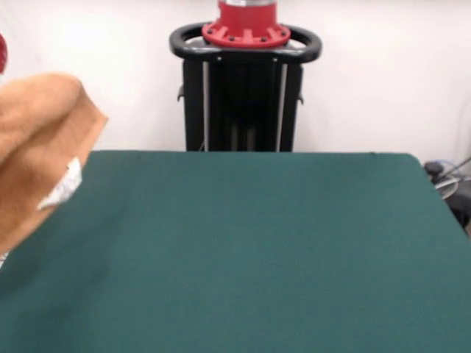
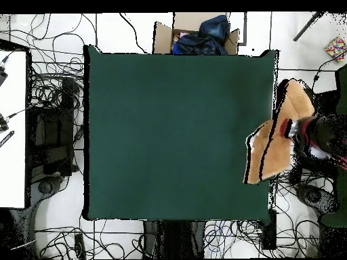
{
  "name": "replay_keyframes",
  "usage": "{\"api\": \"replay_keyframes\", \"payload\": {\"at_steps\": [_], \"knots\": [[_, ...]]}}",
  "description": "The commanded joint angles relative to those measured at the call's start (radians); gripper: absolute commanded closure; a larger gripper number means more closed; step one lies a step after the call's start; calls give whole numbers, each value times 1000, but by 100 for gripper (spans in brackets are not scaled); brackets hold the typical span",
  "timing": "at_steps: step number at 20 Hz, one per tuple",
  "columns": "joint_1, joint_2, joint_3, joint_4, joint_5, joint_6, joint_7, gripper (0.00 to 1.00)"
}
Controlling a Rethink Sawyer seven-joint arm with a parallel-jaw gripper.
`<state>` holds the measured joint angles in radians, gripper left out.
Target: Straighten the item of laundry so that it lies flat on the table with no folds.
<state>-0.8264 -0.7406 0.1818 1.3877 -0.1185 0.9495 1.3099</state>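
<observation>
The tan towel [image 1: 37, 147] hangs in the air at the left edge of the front view, bunched and draped, with its white care tag [image 1: 65, 184] showing. In the overhead view the towel [image 2: 268, 159] hangs over the right edge of the green table [image 2: 169, 135], partly beyond it. My gripper [image 2: 290, 128] is at the towel's middle, on the end of the red and black arm [image 2: 322, 134], and is shut on the towel. In the front view only a red sliver of the arm [image 1: 2, 53] shows; the gripper is out of frame. The table [image 1: 257, 250] bears nothing else.
The black pedestal [image 1: 245, 81] stands behind the table's far edge. A cardboard box with dark clothes [image 2: 200, 37] sits off one table edge. Cables cover the floor around the table. A white desk [image 2: 12, 128] stands to the left.
</observation>
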Motion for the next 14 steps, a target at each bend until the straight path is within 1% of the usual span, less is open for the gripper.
{"api": "replay_keyframes", "payload": {"at_steps": [1,6,10,14], "knots": [[-25,-112,103,317,-22,-128,-132,100],[-34,-154,104,439,-18,-211,-67,100],[-35,-169,106,522,-24,-294,-25,100],[-33,-159,105,565,-23,-347,10,100]]}}
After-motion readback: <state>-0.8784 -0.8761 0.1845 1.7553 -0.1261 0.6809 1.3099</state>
